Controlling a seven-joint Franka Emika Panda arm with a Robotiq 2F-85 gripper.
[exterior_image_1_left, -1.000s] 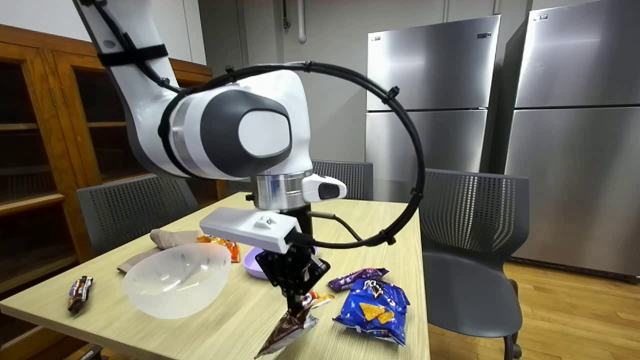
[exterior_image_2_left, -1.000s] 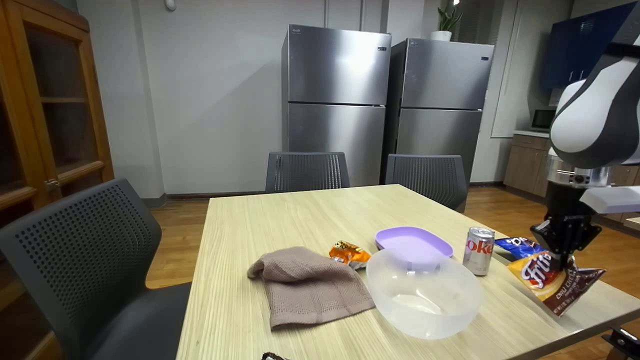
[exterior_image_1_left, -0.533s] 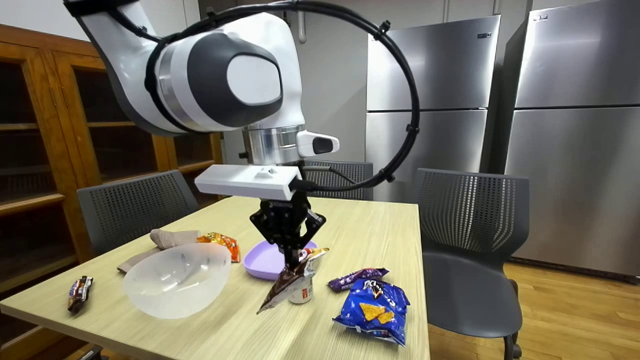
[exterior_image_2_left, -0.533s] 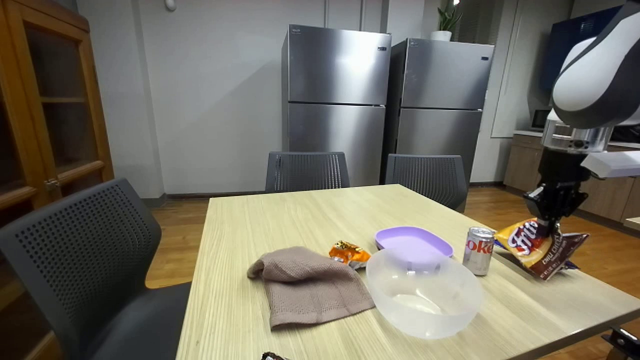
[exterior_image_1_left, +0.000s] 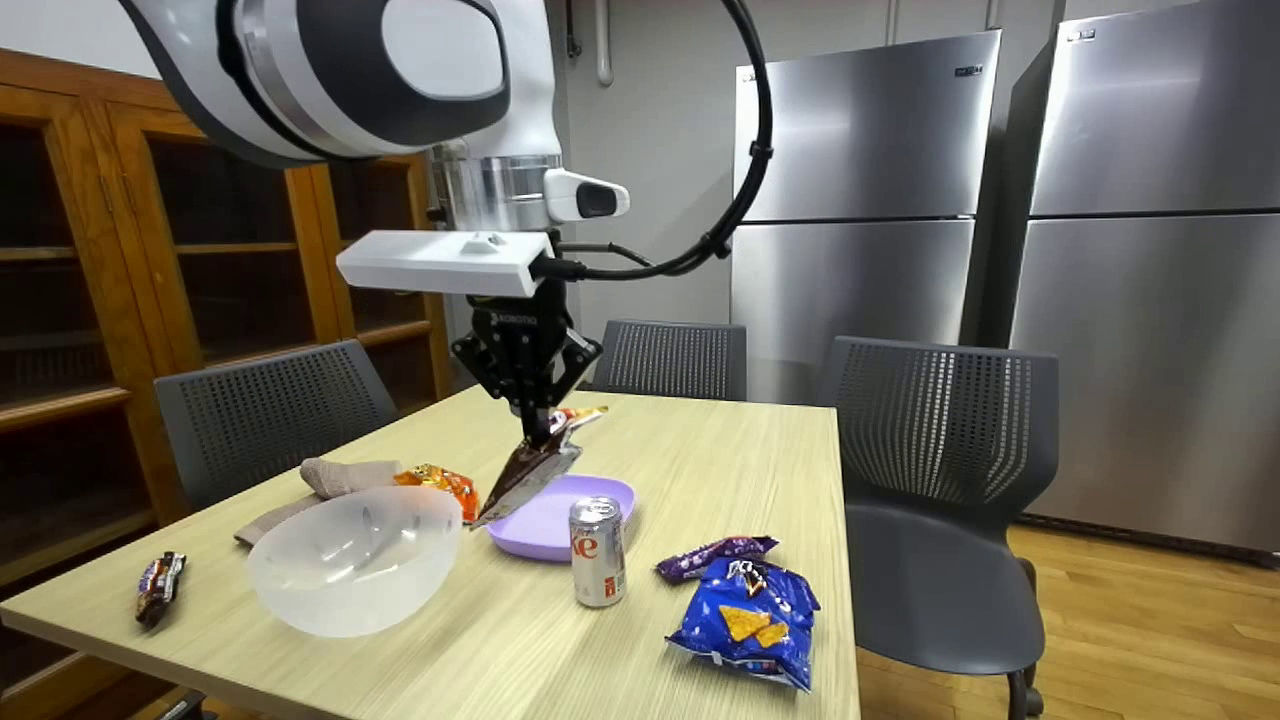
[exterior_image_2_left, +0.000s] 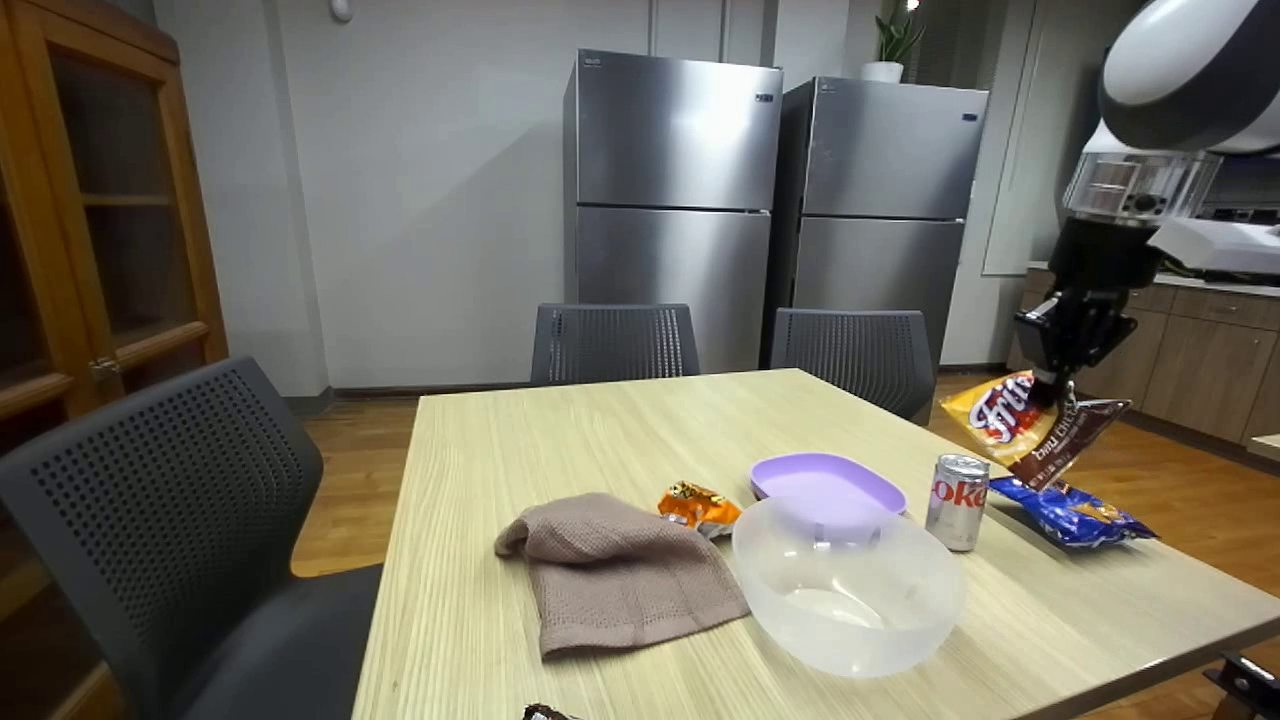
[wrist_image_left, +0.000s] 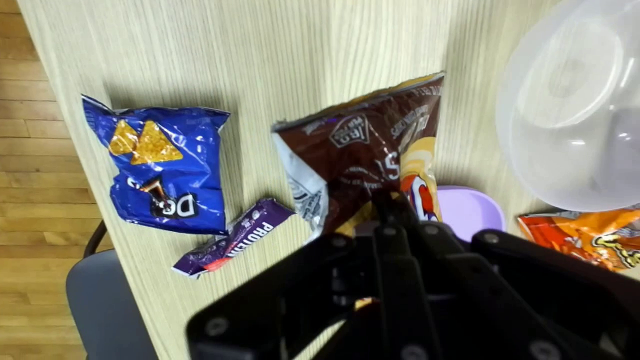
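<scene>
While the claw (exterior_image_1_left: 537, 432) hangs in the air above the desk (exterior_image_2_left: 550, 430), its jaws are pressed together, with only the crumpled upper part of a Fritos Chili Cheese bag (exterior_image_2_left: 1005, 425) pinched between them. The bag is off the desk and tilted, its yellow end and its brown end spreading to either side of the claw. In the wrist view it shows between a blue Doritos bag (wrist_image_left: 170, 160) and a frosted bowl (wrist_image_left: 520, 150).

By the desk's right edge in an exterior view, the Doritos bag lies with a purple protein bar (exterior_image_1_left: 712, 558) just beside it, toward the far edge. A silver Coke can (exterior_image_1_left: 598, 565) stands upright between those snacks and a purple plate (exterior_image_1_left: 540, 535). Nearer the left edge are the bowl, an orange snack packet (exterior_image_1_left: 445, 485) and a rumpled brown towel (exterior_image_2_left: 630, 590); a small dark-wrapped bar (exterior_image_1_left: 158, 588) lies near the left corner. Grey chairs (exterior_image_1_left: 940, 450) stand around the desk's edges, and beyond it two steel refrigerators (exterior_image_2_left: 675, 130) face the room.
</scene>
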